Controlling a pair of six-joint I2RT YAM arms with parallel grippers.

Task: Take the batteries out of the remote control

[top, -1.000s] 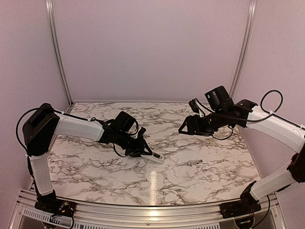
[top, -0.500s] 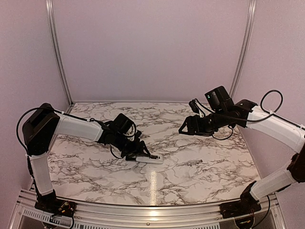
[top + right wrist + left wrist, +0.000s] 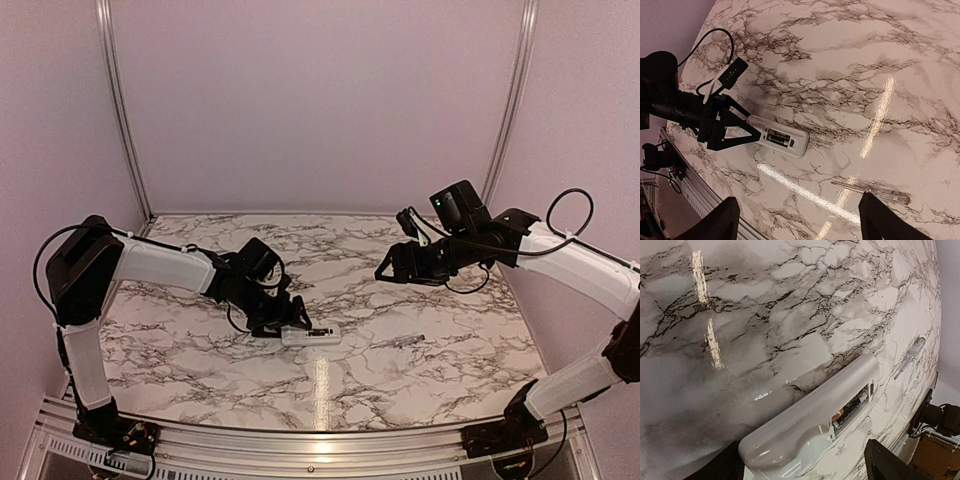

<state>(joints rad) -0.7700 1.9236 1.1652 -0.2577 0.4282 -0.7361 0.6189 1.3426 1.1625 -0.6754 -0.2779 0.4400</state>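
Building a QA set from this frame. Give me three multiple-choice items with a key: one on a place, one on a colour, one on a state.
1. Where does the thin grey stick lie?
A) on the table, right of the remote control in the top view, apart from it
B) inside the remote's recess
C) between the right arm's fingers

2. What colour is the remote control's casing?
A) black
B) white
C) red

3. What state are the batteries in?
A) loose on the marble
B) seated in the uncovered recess, facing up
C) hidden under a closed cover

Key:
1 A: the top view shows bare marble between stick and remote.
2 B: both wrist views show a pale white casing.
3 B: the right wrist view shows them lying in the open recess.
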